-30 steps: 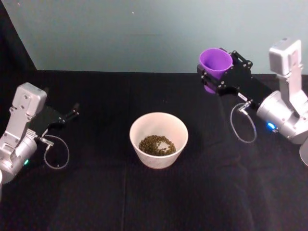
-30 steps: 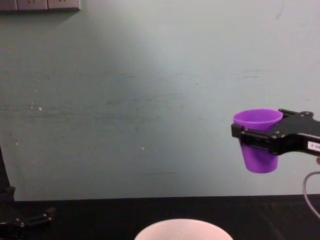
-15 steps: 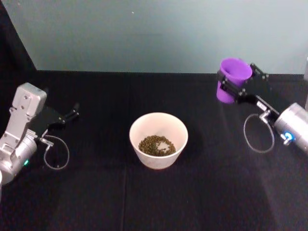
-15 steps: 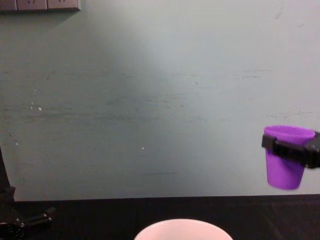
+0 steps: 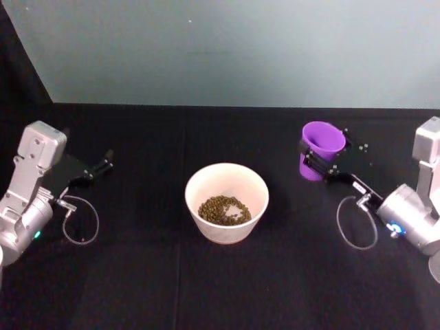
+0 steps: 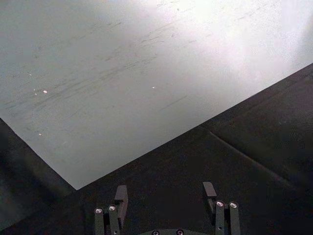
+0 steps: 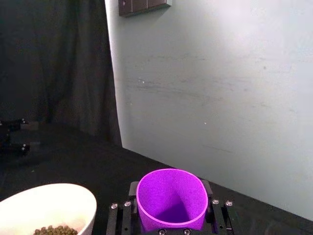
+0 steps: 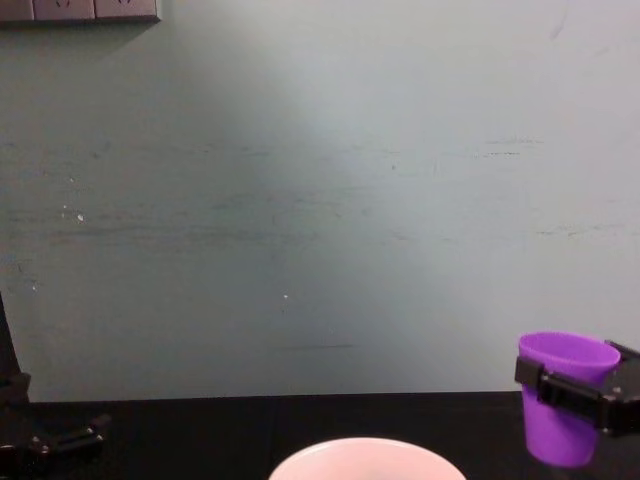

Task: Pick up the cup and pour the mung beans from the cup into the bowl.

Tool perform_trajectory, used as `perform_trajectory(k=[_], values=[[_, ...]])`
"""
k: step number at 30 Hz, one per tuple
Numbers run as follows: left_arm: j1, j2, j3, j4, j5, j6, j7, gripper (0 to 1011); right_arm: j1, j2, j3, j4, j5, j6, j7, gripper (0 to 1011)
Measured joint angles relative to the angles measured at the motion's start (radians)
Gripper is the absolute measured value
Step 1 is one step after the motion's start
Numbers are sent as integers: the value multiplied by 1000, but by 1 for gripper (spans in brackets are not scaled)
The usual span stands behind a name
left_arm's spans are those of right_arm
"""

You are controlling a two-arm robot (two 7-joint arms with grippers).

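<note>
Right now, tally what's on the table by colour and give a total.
Purple: 1, the cup, held by the right gripper.
Pinkish-white: 1, the bowl.
Green: 1 heap of mung beans in the bowl.
Total: 3.

In front of me is a desk [image 5: 206,289] with a black cloth over it. Behind the desk stands a pale blue-green wall [image 8: 320,200] with faint scratches and small white specks. High up on the wall sits a grey socket plate [image 8: 80,10]. A dark curtain [image 7: 54,63] hangs beside the wall on my left.
</note>
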Motion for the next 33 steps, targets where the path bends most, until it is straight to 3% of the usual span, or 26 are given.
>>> perform_trajectory(k=[15, 24, 33], values=[[0, 0, 0, 0, 0, 0, 0, 1000, -1, -12, -32, 70, 13, -32, 61, 739], [0, 0, 0, 0, 0, 0, 0, 1000, 9, -24, -51, 100, -22, -76, 59, 739], [0, 0, 0, 0, 0, 0, 0, 1000, 10, -23, -59, 97, -65, -70, 24, 739]])
